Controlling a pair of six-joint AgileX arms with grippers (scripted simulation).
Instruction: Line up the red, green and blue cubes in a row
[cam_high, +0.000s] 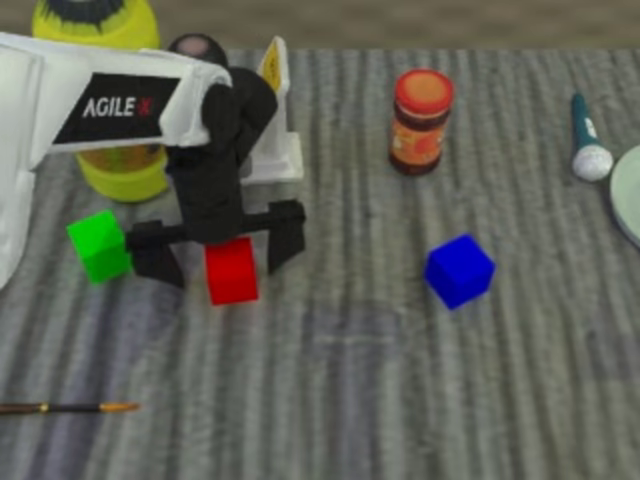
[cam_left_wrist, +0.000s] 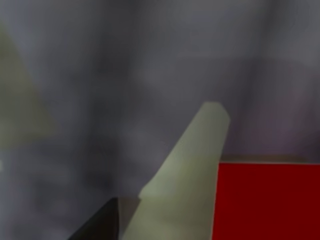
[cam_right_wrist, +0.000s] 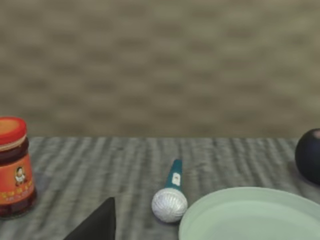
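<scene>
The red cube (cam_high: 231, 270) rests on the grey mat at centre left. My left gripper (cam_high: 220, 262) hangs over it, open, one black finger on each side and neither touching it. The left wrist view has a pale finger (cam_left_wrist: 185, 175) with the red cube (cam_left_wrist: 267, 200) right beside it. The green cube (cam_high: 98, 245) lies just left of the gripper's left-hand finger (cam_high: 155, 255). The blue cube (cam_high: 459, 270) sits alone at centre right. My right arm is parked out of the top view.
Behind the cubes stand a red-lidded jar (cam_high: 421, 120), a white stand (cam_high: 275, 150) and a yellow container (cam_high: 125, 170). A teal microphone (cam_high: 588, 145) and a pale green plate (cam_high: 630, 195) lie far right. A paintbrush (cam_high: 70, 407) lies front left.
</scene>
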